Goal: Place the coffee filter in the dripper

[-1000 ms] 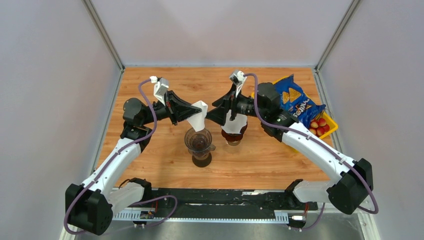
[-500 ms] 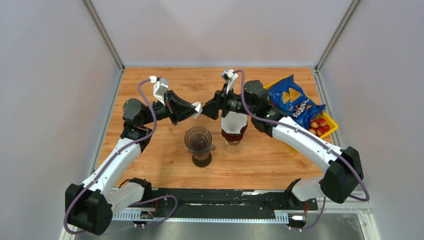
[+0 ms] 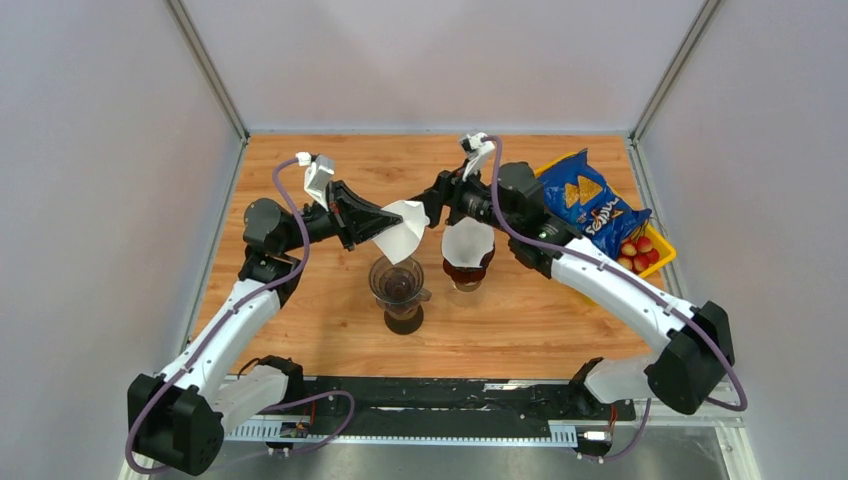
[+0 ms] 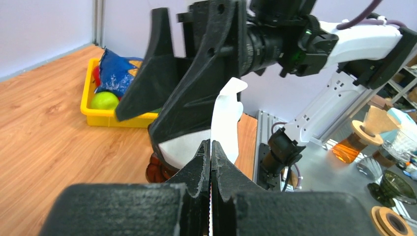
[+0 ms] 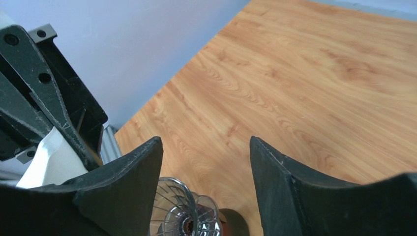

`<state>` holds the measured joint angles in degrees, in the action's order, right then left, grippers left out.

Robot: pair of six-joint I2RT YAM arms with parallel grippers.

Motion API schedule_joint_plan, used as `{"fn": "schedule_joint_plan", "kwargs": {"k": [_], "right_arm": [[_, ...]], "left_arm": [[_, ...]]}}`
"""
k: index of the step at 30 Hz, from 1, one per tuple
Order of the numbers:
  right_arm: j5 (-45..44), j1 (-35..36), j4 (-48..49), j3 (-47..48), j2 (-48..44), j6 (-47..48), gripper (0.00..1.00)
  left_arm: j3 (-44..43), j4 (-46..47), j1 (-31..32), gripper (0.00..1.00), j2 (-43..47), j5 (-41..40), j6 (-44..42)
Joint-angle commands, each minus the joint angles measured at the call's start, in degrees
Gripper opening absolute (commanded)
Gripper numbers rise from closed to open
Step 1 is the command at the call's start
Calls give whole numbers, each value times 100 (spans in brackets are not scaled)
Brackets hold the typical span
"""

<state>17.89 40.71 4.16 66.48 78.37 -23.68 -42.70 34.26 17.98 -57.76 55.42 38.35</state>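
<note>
Blue chip bag (image 3: 588,203) in yellow bin (image 4: 105,118)

Item 1, coffee filter (image 3: 402,228): the pinched edge is buried in the closed jaws of the left gripper (image 3: 370,222). From overhead I cannot tell whether the right gripper (image 3: 433,207) touches it.

Item 2, dripper (image 5: 179,209): cut off by the bottom edge of my right wrist view.

Item 3, yellow tray (image 3: 670,250), right of frame: mostly covered by the chip bag (image 3: 585,203). The red pieces (image 3: 640,252) are too small for me to identify.

Item 4, shelf clutter (image 4: 388,147), right edge of my left wrist view: blurred.
</note>
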Motion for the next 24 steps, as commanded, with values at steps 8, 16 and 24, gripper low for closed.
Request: {"fn": "schedule_joint_plan", "kwargs": {"k": [8, 16, 24], "right_arm": [[-2249, 33, -390, -853, -1547, 632, 81], [-1090, 32, -602, -744, -1384, 616, 81], [-127, 34, -597, -542, -1147, 638, 80]], "left_arm": [[-122, -574, 21, 0, 332, -615, -406], [-188, -713, 22, 0, 304, -993, -381], [-280, -963, 22, 0, 221, -1297, -445]]}}
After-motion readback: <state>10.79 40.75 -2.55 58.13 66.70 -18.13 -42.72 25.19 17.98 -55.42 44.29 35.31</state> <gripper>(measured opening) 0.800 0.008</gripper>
